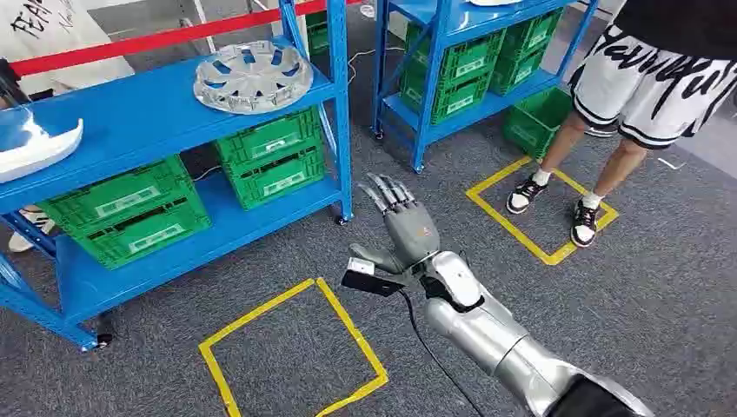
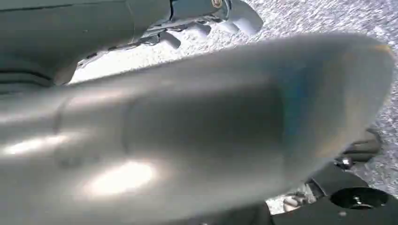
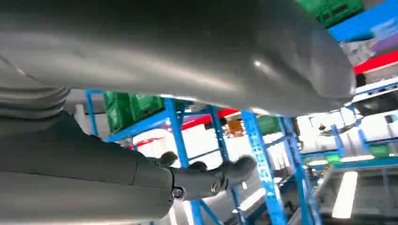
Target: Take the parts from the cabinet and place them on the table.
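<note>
the near blue cabinet [image 1: 174, 95] carries both parts on its top shelf: a round silver wheel cover [image 1: 253, 76] lying flat near the right post, and a white curved part [image 1: 30, 148] at the shelf's left end, long axis along the shelf, its far end cut off by the frame. green crates [image 1: 269, 161] sit below. a person [image 1: 643, 78] stands right of the cabinet. the right hand [image 1: 401, 228] reaches toward the cabinet, fingers spread, empty. the left hand [image 2: 206, 21] is blurred; its grip cannot be told.

Blue shelves [image 1: 174, 104] hold green crates [image 1: 269, 161]; yellow tape [image 1: 295, 347] marks grey carpet [image 1: 452, 226].
</note>
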You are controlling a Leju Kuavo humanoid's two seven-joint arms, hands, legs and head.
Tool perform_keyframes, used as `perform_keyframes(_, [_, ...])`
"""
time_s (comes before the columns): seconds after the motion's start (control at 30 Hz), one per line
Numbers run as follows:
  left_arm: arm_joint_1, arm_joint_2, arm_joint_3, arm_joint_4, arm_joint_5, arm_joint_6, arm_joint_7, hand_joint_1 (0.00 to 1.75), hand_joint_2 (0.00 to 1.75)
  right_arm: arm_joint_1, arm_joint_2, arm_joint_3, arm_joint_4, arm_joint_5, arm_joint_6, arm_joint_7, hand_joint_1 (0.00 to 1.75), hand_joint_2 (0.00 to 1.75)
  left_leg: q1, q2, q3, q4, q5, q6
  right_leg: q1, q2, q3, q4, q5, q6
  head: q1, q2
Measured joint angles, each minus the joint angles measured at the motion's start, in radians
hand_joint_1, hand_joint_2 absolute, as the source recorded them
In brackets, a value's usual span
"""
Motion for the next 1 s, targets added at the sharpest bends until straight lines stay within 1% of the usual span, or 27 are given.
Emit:
perform_keyframes(0.03, [0.001, 0.0, 0.0, 0.0, 0.0, 0.0, -0.001, 0.0, 0.0, 0.004, -0.003, 0.003, 0.0, 0.0, 0.001, 0.0, 0.0, 0.0, 0.0, 0.003, 0.002, 0.001, -0.004, -0.001, -0.001, -0.001, -0.057, 0.083, -0.022, 0.002, 0.0, 0.0])
perform_keyframes(0.07, [0.002, 0.0, 0.0, 0.0, 0.0, -0.001, -0.001, 0.0, 0.0, 0.008, -0.005, 0.007, 0.0, 0.0, 0.001, 0.0, 0.0, 0.0, 0.0, 0.004, 0.005, 0.001, -0.008, -0.003, -0.001, -0.001, -0.097, 0.128, -0.016, 0.002, 0.0, 0.0])
perform_keyframes(0.1, [0.003, 0.0, 0.0, 0.0, 0.0, -0.001, -0.001, 0.0, 0.0, 0.01, -0.006, 0.01, 0.0, 0.0, 0.001, -0.001, 0.0, 0.0, 0.002, 0.005, 0.011, 0.002, -0.014, -0.006, -0.002, -0.001, -0.109, 0.118, 0.018, 0.003, 0.0, 0.0])
perform_keyframes(0.13, [0.003, 0.0, 0.0, 0.001, -0.001, -0.001, -0.002, 0.0, 0.0, 0.01, -0.009, 0.013, -0.001, -0.003, 0.001, -0.001, 0.0, 0.0, 0.004, 0.005, 0.02, 0.004, -0.021, -0.01, -0.004, -0.002, -0.098, 0.065, 0.069, 0.003, 0.001, 0.0])
perform_keyframes(0.2, [0.002, -0.001, 0.0, 0.001, -0.002, -0.001, -0.003, 0.0, 0.0, 0.01, -0.015, 0.018, -0.006, -0.006, 0.0, -0.002, 0.0, 0.0, 0.008, 0.006, 0.039, 0.012, -0.041, -0.02, -0.008, -0.008, -0.037, -0.112, 0.192, 0.006, 0.001, 0.0])
perform_keyframes(0.23, [0.002, 0.001, 0.0, 0.001, -0.002, -0.001, -0.003, 0.0, 0.0, 0.01, -0.015, 0.021, -0.006, -0.008, 0.001, -0.002, 0.0, 0.0, 0.005, 0.005, 0.032, 0.014, -0.051, -0.028, -0.006, -0.013, -0.026, -0.134, 0.179, 0.009, 0.0, 0.0])
perform_keyframes(0.27, [0.001, 0.002, 0.0, 0.001, -0.002, -0.001, -0.004, 0.0, 0.0, 0.008, -0.018, 0.026, -0.009, -0.011, 0.0, -0.003, 0.0, 0.0, 0.001, 0.004, 0.028, 0.022, -0.058, -0.036, -0.002, -0.011, -0.017, -0.158, 0.17, -0.004, 0.0, 0.0])
perform_keyframes(0.33, [0.001, 0.003, 0.0, 0.001, -0.002, -0.001, -0.004, 0.0, 0.0, 0.012, -0.019, 0.034, -0.01, -0.019, -0.002, -0.011, 0.0, 0.0, 0.0, 0.005, 0.032, 0.013, -0.059, -0.044, -0.001, -0.009, -0.022, -0.151, 0.164, -0.018, -0.002, 0.0])
perform_keyframes(0.37, [0.0, 0.003, 0.0, 0.001, -0.002, -0.001, -0.004, 0.0, 0.0, 0.011, -0.022, 0.036, -0.01, -0.023, -0.003, -0.013, 0.0, 0.0, 0.001, 0.006, 0.037, 0.011, -0.062, -0.05, 0.0, -0.008, -0.02, -0.151, 0.161, -0.024, 0.0, 0.0])
perform_keyframes(0.4, [-0.001, 0.007, 0.0, -0.002, -0.002, -0.001, -0.004, 0.0, 0.0, 0.01, -0.023, 0.039, -0.014, -0.026, -0.005, -0.014, 0.0, 0.0, 0.004, 0.007, 0.042, 0.014, -0.07, -0.058, -0.005, -0.008, -0.01, -0.155, 0.158, -0.032, 0.001, 0.0])
perform_keyframes(0.43, [-0.001, 0.007, 0.0, -0.002, -0.002, -0.001, -0.005, 0.0, 0.0, 0.009, -0.024, 0.04, -0.019, -0.029, -0.008, -0.016, 0.0, 0.0, 0.005, 0.009, 0.031, 0.051, -0.078, -0.064, -0.006, -0.008, 0.002, -0.157, 0.151, -0.042, -0.009, 0.0])
perform_keyframes(0.47, [-0.002, 0.006, 0.0, -0.001, -0.002, -0.001, -0.005, 0.0, 0.0, 0.006, -0.025, 0.041, -0.019, -0.031, -0.01, -0.016, 0.0, 0.0, 0.006, 0.011, -0.006, 0.116, -0.101, -0.069, -0.006, -0.01, 0.009, -0.158, 0.144, -0.05, -0.008, 0.0])
perform_keyframes(0.5, [-0.002, 0.006, 0.0, -0.001, -0.002, -0.001, -0.005, 0.0, 0.0, 0.006, -0.025, 0.045, -0.019, -0.032, -0.01, -0.016, 0.0, 0.0, 0.008, 0.011, -0.061, 0.205, -0.133, -0.073, -0.005, -0.011, 0.016, -0.158, 0.136, -0.053, -0.009, 0.0])
perform_keyframes(0.53, [0.0, 0.007, 0.0, -0.001, -0.002, -0.001, -0.004, 0.0, 0.0, 0.007, -0.025, 0.049, -0.019, -0.034, -0.011, -0.017, 0.0, 0.0, 0.008, 0.011, -0.114, 0.285, -0.153, -0.075, -0.005, -0.011, 0.024, -0.158, 0.128, -0.055, -0.008, 0.0])
perform_keyframes(0.57, [0.004, 0.007, 0.0, 0.0, -0.002, -0.001, -0.005, 0.0, 0.0, 0.011, -0.025, 0.052, -0.019, -0.039, -0.012, -0.017, 0.0, 0.0, 0.008, 0.011, -0.161, 0.342, -0.154, -0.076, -0.005, -0.01, 0.034, -0.158, 0.119, -0.055, -0.009, 0.0])
perform_keyframes(0.6, [0.006, 0.007, 0.0, 0.0, -0.002, 0.0, -0.005, 0.0, 0.0, 0.013, -0.025, 0.056, -0.019, -0.042, -0.013, -0.017, 0.0, 0.0, 0.008, 0.011, -0.184, 0.347, -0.126, -0.075, -0.005, -0.008, 0.047, -0.158, 0.11, -0.054, -0.009, 0.0])
perform_keyframes(0.63, [0.007, 0.007, 0.0, 0.0, -0.002, 0.0, -0.005, 0.0, 0.0, 0.013, -0.026, 0.057, -0.019, -0.045, -0.014, -0.017, 0.0, 0.0, 0.008, 0.011, -0.184, 0.307, -0.073, -0.072, -0.005, -0.006, 0.063, -0.158, 0.099, -0.052, -0.008, 0.0])
perform_keyframes(0.7, [0.007, 0.008, 0.0, 0.0, -0.002, 0.0, -0.005, 0.0, 0.0, 0.011, -0.026, 0.059, -0.022, -0.059, -0.019, -0.019, 0.0, 0.0, 0.007, 0.011, -0.142, 0.144, 0.06, -0.061, -0.005, -0.006, 0.098, -0.159, 0.075, -0.046, -0.009, 0.0])
perform_keyframes(0.73, [0.009, 0.009, 0.0, 0.0, -0.002, 0.0, -0.005, 0.0, 0.0, 0.01, -0.026, 0.061, -0.024, -0.065, -0.021, -0.019, 0.0, 0.0, 0.005, 0.01, -0.128, 0.088, 0.088, -0.055, -0.006, -0.006, 0.108, -0.161, 0.063, -0.041, -0.009, 0.0])
perform_keyframes(0.77, [0.009, 0.009, 0.0, 0.002, -0.002, 0.0, -0.005, 0.0, 0.0, 0.008, -0.026, 0.064, -0.025, -0.074, -0.026, -0.02, 0.0, 0.0, -0.003, 0.011, -0.111, 0.083, 0.069, -0.051, 0.001, -0.004, 0.109, -0.165, 0.056, -0.032, -0.016, 0.0])
perform_keyframes(0.8, [0.007, 0.009, 0.0, 0.002, -0.002, 0.002, -0.005, 0.0, 0.0, 0.006, -0.026, 0.066, -0.027, -0.078, -0.028, -0.021, 0.0, 0.0, -0.003, 0.013, -0.096, 0.052, 0.042, -0.045, -0.001, -0.002, 0.108, -0.17, 0.055, -0.027, -0.018, 0.0])
perform_keyframes(0.83, [0.008, 0.009, 0.0, 0.002, -0.002, 0.002, -0.005, 0.0, 0.0, 0.007, -0.026, 0.068, -0.029, -0.081, -0.029, -0.022, 0.0, 0.0, -0.003, 0.013, -0.096, 0.049, 0.042, -0.042, -0.002, -0.002, 0.123, -0.177, 0.059, -0.022, -0.016, 0.0])
perform_keyframes(0.87, [0.009, 0.009, 0.0, 0.003, -0.002, 0.002, -0.004, 0.0, 0.0, 0.006, -0.028, 0.07, -0.029, -0.083, -0.031, -0.023, 0.0, 0.0, -0.001, 0.013, -0.091, 0.044, 0.036, -0.033, 0.001, -0.003, 0.124, -0.173, 0.068, -0.014, -0.017, 0.0])
perform_keyframes(0.9, [0.009, 0.008, 0.0, 0.002, -0.002, 0.002, -0.004, 0.0, 0.0, 0.004, -0.031, 0.072, -0.031, -0.085, -0.031, -0.023, 0.0, 0.0, 0.003, 0.009, -0.076, 0.039, 0.033, -0.027, 0.0, -0.003, 0.126, -0.163, 0.07, -0.01, -0.016, 0.0])
perform_keyframes(0.93, [0.012, 0.008, 0.001, 0.002, -0.002, 0.002, -0.004, 0.0, 0.0, 0.0, -0.034, 0.074, -0.033, -0.09, -0.032, -0.024, 0.0, 0.0, 0.007, 0.008, -0.057, 0.028, 0.027, -0.019, -0.002, -0.01, 0.116, -0.133, 0.072, -0.008, -0.012, 0.0])
perform_keyframes(0.97, [0.011, 0.009, 0.001, 0.002, -0.002, 0.002, -0.005, 0.0, 0.0, -0.009, -0.036, 0.076, -0.033, -0.093, -0.034, -0.028, 0.0, 0.0, 0.007, 0.01, -0.042, 0.023, 0.019, -0.013, 0.0, -0.012, 0.081, -0.072, 0.065, -0.004, -0.013, 0.0])
perform_keyframes(1.0, [0.008, 0.01, 0.002, 0.002, -0.002, 0.003, -0.005, 0.0, 0.0, -0.014, -0.037, 0.076, -0.033, -0.094, -0.033, -0.029, 0.0, 0.0, 0.007, 0.01, -0.035, 0.022, 0.013, -0.011, 0.001, -0.011, 0.031, -0.004, 0.042, -0.001, -0.011, 0.0])
